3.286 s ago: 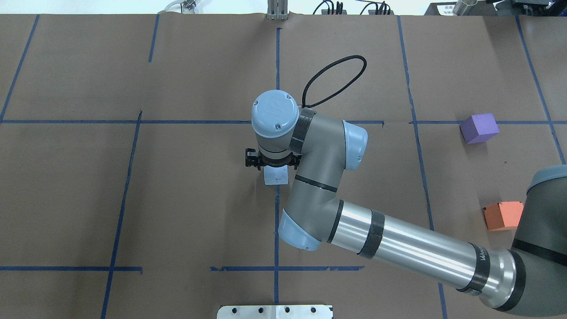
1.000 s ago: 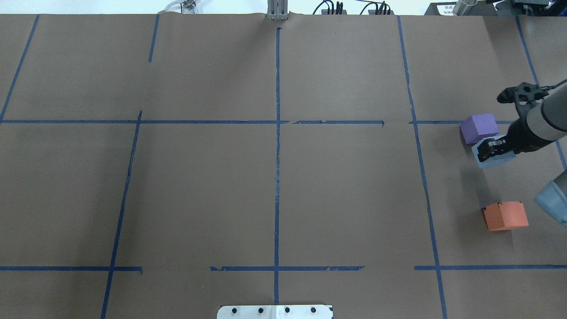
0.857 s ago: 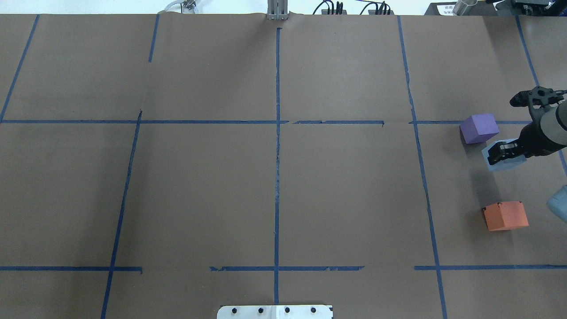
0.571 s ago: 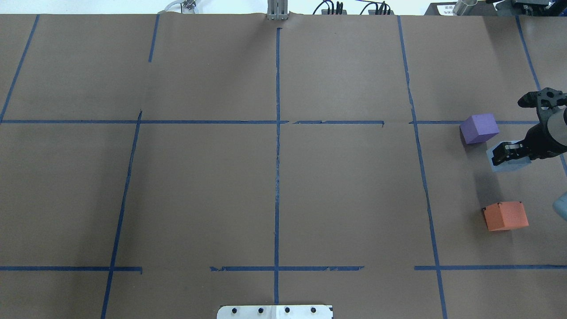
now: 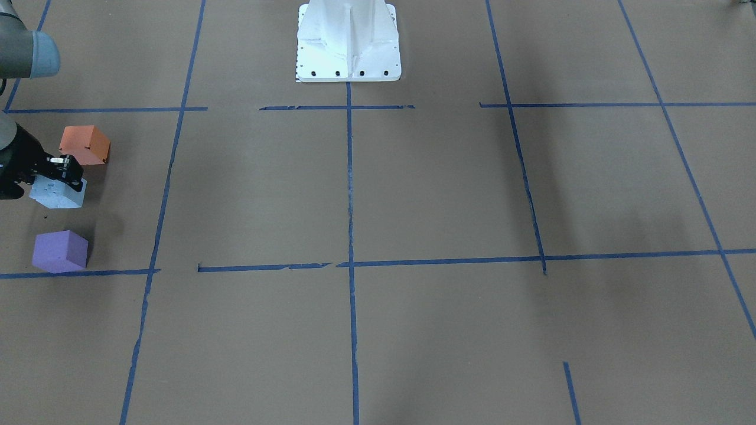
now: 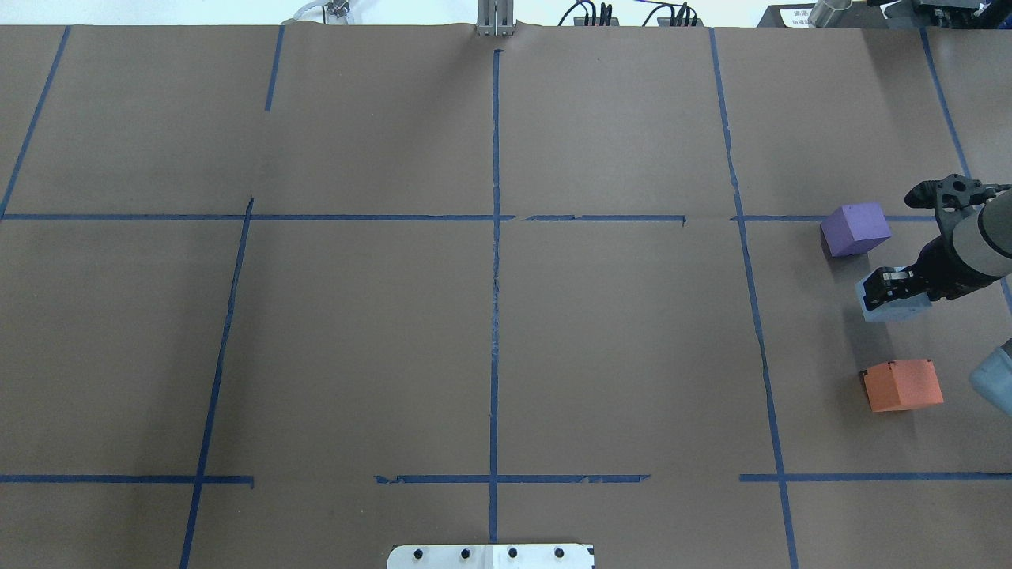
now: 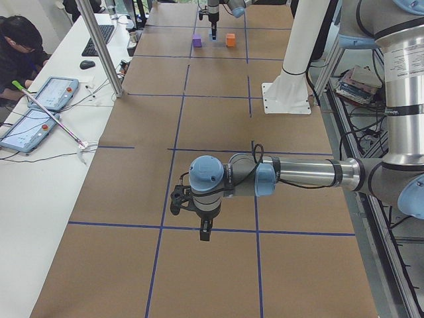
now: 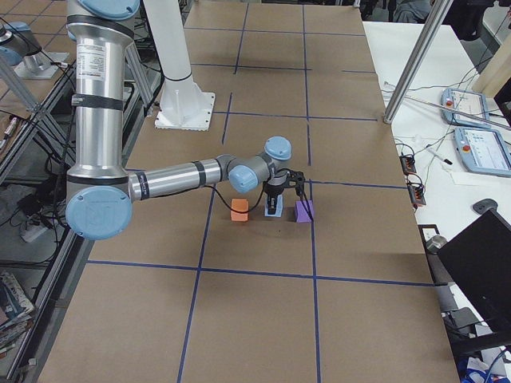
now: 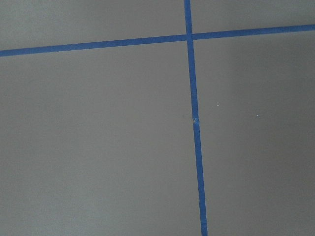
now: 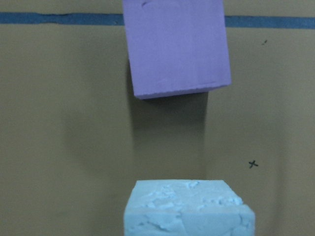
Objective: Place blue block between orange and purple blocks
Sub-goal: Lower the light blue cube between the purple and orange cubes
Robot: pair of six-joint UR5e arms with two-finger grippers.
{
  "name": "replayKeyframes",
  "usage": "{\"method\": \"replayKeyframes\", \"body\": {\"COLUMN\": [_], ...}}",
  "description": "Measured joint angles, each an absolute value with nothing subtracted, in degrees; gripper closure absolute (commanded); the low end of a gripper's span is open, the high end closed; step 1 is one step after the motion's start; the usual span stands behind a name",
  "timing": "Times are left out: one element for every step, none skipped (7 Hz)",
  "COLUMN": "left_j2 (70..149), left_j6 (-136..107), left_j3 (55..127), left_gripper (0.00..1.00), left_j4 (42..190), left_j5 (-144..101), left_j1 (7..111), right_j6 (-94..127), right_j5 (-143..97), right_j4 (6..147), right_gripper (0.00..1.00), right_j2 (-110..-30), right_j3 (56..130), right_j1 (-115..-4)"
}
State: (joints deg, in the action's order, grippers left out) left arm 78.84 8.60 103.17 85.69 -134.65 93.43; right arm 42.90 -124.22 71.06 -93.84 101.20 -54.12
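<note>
My right gripper (image 6: 889,286) is shut on the light blue block (image 6: 892,310) at the table's right end. The block sits low between the purple block (image 6: 855,227), farther out, and the orange block (image 6: 903,385), nearer me. I cannot tell if it touches the table. In the front-facing view the blue block (image 5: 58,193) lies between orange (image 5: 84,144) and purple (image 5: 59,251). The right wrist view shows the blue block (image 10: 189,209) below and the purple block (image 10: 177,46) ahead. My left gripper (image 7: 205,232) hangs over bare table at the left end; I cannot tell if it is open or shut.
Brown paper with blue tape lines (image 6: 494,261) covers the table. The white robot base (image 5: 348,41) stands at the near middle edge. An operator (image 7: 20,46) sits at a side desk with tablets. The left wrist view shows only paper and a tape crossing (image 9: 189,37).
The right arm carried the blue block from the table's centre to the right end. In the last half second it shifted slightly left and toward the orange block, lower.
</note>
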Motion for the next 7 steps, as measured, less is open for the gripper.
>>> {"method": "replayKeyframes", "body": {"left_j2": [78.84, 78.84, 78.84, 78.84, 78.84, 78.84, 78.84], "left_j6": [8.61, 8.61, 8.61, 8.61, 8.61, 8.61, 8.61], "left_j3": [103.18, 103.17, 103.16, 103.16, 103.2, 103.29, 103.38], "left_gripper": [0.0, 0.0, 0.0, 0.0, 0.0, 0.0, 0.0], "left_j4": [85.69, 85.69, 85.69, 85.69, 85.69, 85.69, 85.69], "left_j5": [-134.65, -134.65, -134.65, -134.65, -134.65, -134.65, -134.67], "left_j1": [93.43, 93.43, 93.43, 93.43, 93.43, 93.43, 93.43], "right_j6": [42.86, 42.75, 42.64, 42.49, 42.35, 42.28, 42.25], "right_j5": [-124.1, -124.04, -124.02, -124.03, -124.07, -124.09, -124.12], "right_j4": [71.03, 71.02, 71.02, 71.02, 71.0, 70.96, 70.94], "right_gripper": [0.51, 0.42, 0.31, 0.19, 0.0, 0.0, 0.0], "right_j2": [-93.8, -93.79, -93.76, -93.72, -93.68, -93.55, -93.35], "right_j3": [100.55, 100.21, 100.06, 99.99, 100.03, 100.27, 100.69], "right_j1": [-53.21, -52.64, -52.32, -52.19, -52.16, -52.15, -52.21]}}
